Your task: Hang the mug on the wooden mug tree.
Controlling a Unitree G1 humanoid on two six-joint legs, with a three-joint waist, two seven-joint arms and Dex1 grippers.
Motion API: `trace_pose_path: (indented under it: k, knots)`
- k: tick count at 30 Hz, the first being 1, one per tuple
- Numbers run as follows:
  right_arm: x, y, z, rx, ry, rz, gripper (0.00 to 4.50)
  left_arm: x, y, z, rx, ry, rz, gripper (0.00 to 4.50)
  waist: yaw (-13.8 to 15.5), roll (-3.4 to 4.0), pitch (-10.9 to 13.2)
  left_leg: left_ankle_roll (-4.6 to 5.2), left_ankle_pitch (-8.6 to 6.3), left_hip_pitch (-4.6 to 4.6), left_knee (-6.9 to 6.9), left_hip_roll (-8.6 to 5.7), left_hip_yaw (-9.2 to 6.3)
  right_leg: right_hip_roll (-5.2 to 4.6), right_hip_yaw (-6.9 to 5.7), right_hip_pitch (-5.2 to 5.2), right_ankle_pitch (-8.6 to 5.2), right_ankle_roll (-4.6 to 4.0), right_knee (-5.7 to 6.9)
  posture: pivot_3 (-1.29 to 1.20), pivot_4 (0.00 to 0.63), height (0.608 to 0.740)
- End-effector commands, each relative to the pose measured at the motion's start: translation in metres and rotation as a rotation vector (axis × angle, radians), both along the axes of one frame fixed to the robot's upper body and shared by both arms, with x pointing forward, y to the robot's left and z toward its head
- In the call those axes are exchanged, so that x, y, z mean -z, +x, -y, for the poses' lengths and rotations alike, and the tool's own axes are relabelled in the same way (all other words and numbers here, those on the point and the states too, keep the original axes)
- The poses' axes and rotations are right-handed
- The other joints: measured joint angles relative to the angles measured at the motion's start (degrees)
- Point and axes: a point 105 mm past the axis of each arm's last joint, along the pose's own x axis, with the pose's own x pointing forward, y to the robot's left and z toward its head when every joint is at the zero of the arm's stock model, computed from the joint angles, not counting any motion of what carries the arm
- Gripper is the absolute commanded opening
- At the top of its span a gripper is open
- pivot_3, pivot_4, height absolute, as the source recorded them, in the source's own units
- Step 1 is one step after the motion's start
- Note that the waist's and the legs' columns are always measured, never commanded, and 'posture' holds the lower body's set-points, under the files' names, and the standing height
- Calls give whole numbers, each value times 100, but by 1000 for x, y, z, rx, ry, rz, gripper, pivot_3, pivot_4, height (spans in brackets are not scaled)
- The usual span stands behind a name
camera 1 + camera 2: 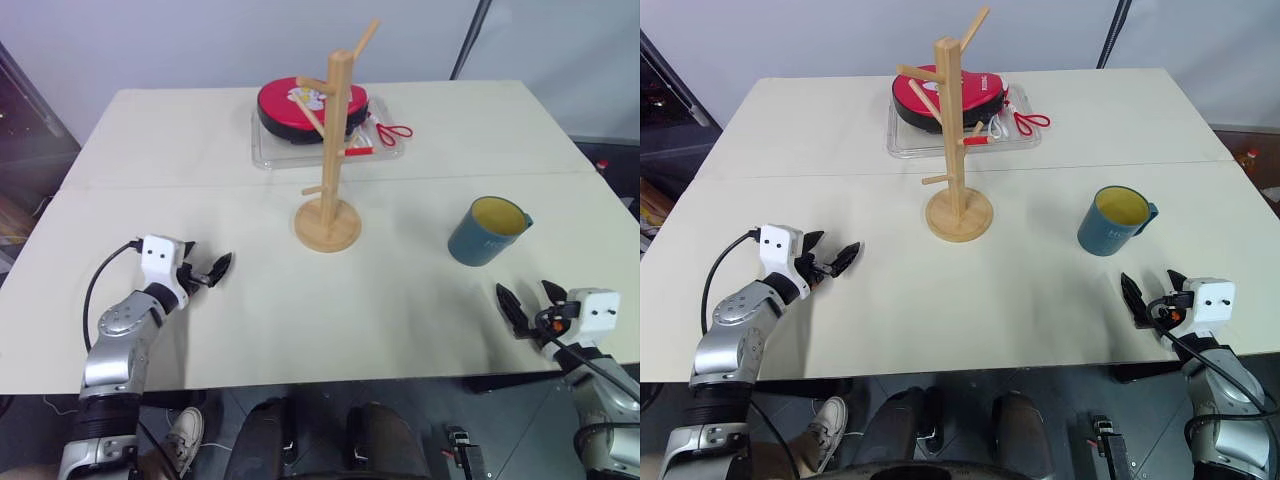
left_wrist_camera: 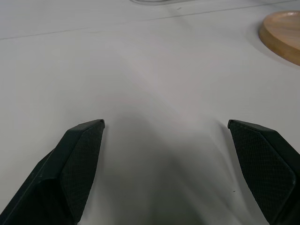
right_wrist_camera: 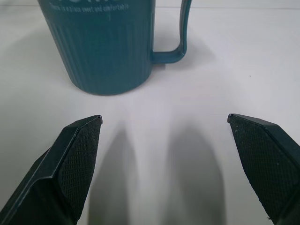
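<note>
The teal-blue mug [image 1: 487, 231] with a pale yellow inside stands upright on the table's right side, handle turned to the far right. The wooden mug tree [image 1: 331, 160] stands at the table's middle on its round base, its pegs bare. My right gripper [image 1: 527, 304] hovers open near the front right edge, a short way in front of the mug [image 3: 108, 44], nothing between its fingers. My left gripper [image 1: 203, 267] is open over the front left of the table, well left of the tree, whose base edge [image 2: 283, 35] shows in the left wrist view.
A clear tray [image 1: 270, 150] at the back holds a red and black round case [image 1: 310, 105] and red-handled scissors [image 1: 392, 131], just behind the tree. A seam crosses the cream table [image 1: 160, 185] from left to right.
</note>
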Motion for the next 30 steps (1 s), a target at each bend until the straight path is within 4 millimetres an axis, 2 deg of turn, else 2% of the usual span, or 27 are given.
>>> trace_pose_path:
  k: [1, 5, 9, 17, 21, 26, 30]
  knots:
    - [-12, 1, 3, 1, -27, 46, 4456, -13, -2, 0, 16, 0, 43, 4500, 0, 0, 0, 0, 0, 0, 0, 0, 0, 0, 0, 0, 0, 0, 0, 0, 150, 740]
    - [-14, 4, 2, 5, -32, 53, 4456, -14, -1, 3, 27, -14, 41, 4500, -3, 0, 0, -1, 1, 1, 0, 0, 0, 0, 0, 0, 0, 0, 0, 0, 150, 740]
    - [-17, 6, 4, 17, -43, 63, 4456, -18, -1, 15, 94, -2, 47, 4500, -1, 0, 0, -1, 1, 1, 1, 0, 0, 1, 0, 1, 0, 0, 1, 0, 150, 740]
    - [-29, 13, 14, 60, -77, 103, 4456, -39, -32, 75, 471, -37, 103, 4500, -5, 3, -2, -5, 3, 2, 1, -1, 1, 0, 1, 3, 1, 0, 1, 0, 150, 740]
    - [-38, 21, 25, 63, -83, 121, 4456, -48, -63, 115, 749, -57, 73, 4500, -9, 10, -6, -5, 4, 3, 1, -2, 3, 1, 1, 4, 1, 0, 1, 0, 150, 740]
    - [-45, 35, 41, 63, -98, 129, 4456, -59, -75, 136, 863, -46, 71, 4500, -14, 16, -10, -4, 6, 9, 4, -2, 3, 4, 1, 10, 1, 1, 3, 0, 150, 740]
    - [-47, 45, 50, 59, -114, 124, 4456, -61, -76, 142, 889, -24, 77, 4500, -10, 16, -10, -3, 7, 9, 8, -4, 4, 6, 2, 12, 1, 1, 6, 0, 150, 740]
